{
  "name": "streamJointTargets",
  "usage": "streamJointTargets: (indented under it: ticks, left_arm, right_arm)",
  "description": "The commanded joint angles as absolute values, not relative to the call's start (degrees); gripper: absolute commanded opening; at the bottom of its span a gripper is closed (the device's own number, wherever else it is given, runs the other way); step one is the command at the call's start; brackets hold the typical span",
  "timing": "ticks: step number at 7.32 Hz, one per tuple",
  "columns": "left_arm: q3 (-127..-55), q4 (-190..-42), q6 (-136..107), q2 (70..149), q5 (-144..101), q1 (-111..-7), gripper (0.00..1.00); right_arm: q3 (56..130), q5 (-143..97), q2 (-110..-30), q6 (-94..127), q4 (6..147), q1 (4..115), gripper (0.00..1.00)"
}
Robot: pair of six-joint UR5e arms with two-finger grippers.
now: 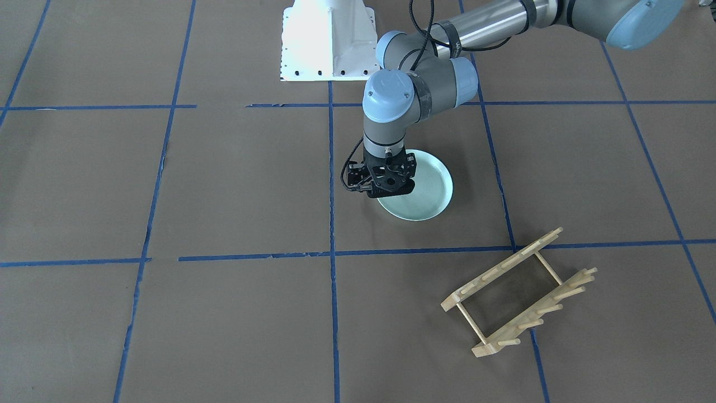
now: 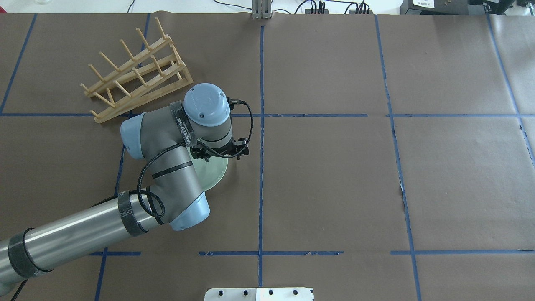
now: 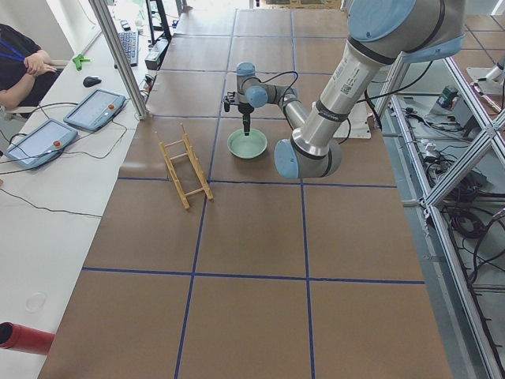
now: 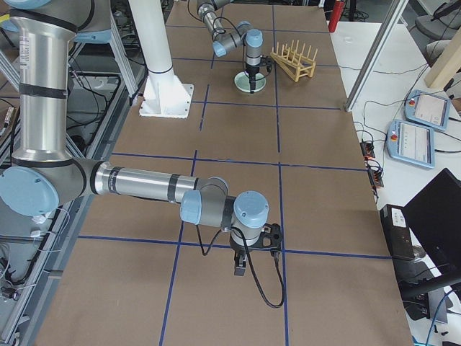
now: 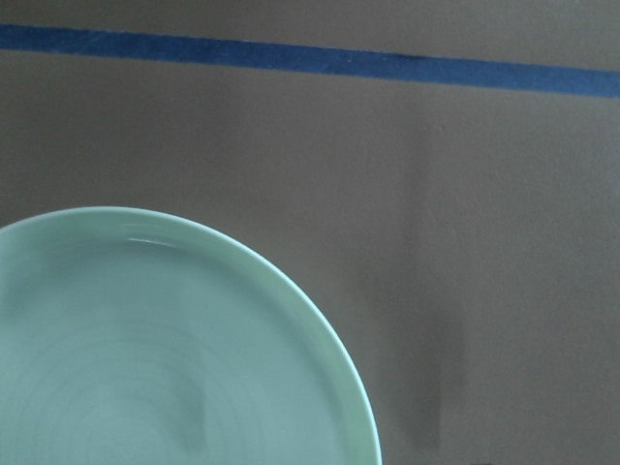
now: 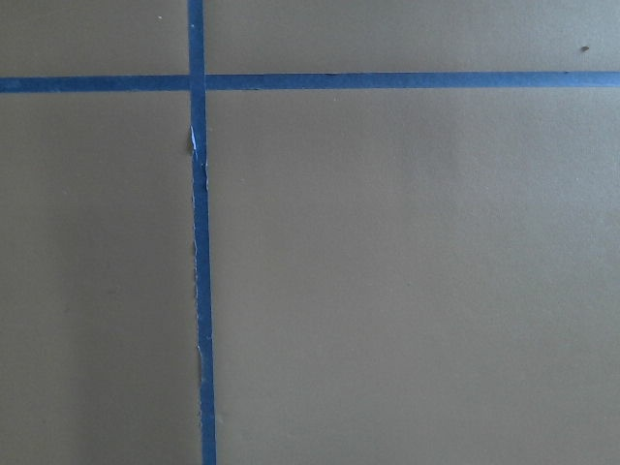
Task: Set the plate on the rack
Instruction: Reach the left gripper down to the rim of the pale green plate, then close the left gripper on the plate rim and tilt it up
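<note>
The pale mint-green plate (image 1: 428,187) lies flat on the brown table, left of centre in the overhead view (image 2: 214,172). My left gripper (image 1: 387,193) points straight down over the plate's rim on the side toward the table's centre line. Its fingers are hidden by the wrist, so I cannot tell whether it is open or shut. The left wrist view shows the plate (image 5: 145,358) and no fingers. The wooden rack (image 1: 520,294) stands upright beyond the plate, at the far left (image 2: 133,75). My right gripper (image 4: 240,272) hangs low over bare table, far from both, and I cannot tell its state.
The white robot base (image 1: 327,42) is bolted at the table's near edge. Blue tape lines (image 6: 199,242) grid the brown paper. An operators' side table with tablets (image 3: 93,109) and a seated person (image 3: 20,63) lies past the rack's side.
</note>
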State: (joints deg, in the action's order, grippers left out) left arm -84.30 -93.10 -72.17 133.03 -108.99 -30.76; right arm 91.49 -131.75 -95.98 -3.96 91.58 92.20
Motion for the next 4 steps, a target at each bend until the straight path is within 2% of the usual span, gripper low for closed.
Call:
streamJointTargets:
  ticks: [1,3,4]
  left_arm:
    - [-84.29,-93.52,-72.25,132.89,-108.98,-30.15,0.87]
    - [-84.29,-93.6,-72.25,132.89,-108.98,-29.71,0.86]
    - [-84.29,-93.6,-72.16,132.89,-108.98,-29.53,0.82]
  right_arm:
    - [91.49,-131.75,-95.98,-3.96,91.58,92.2,1.0]
    - [91.49,-131.75,-95.98,-4.04,91.58,92.2,1.0]
    - [91.49,-131.75,-95.98,-4.04,91.58,92.2,1.0]
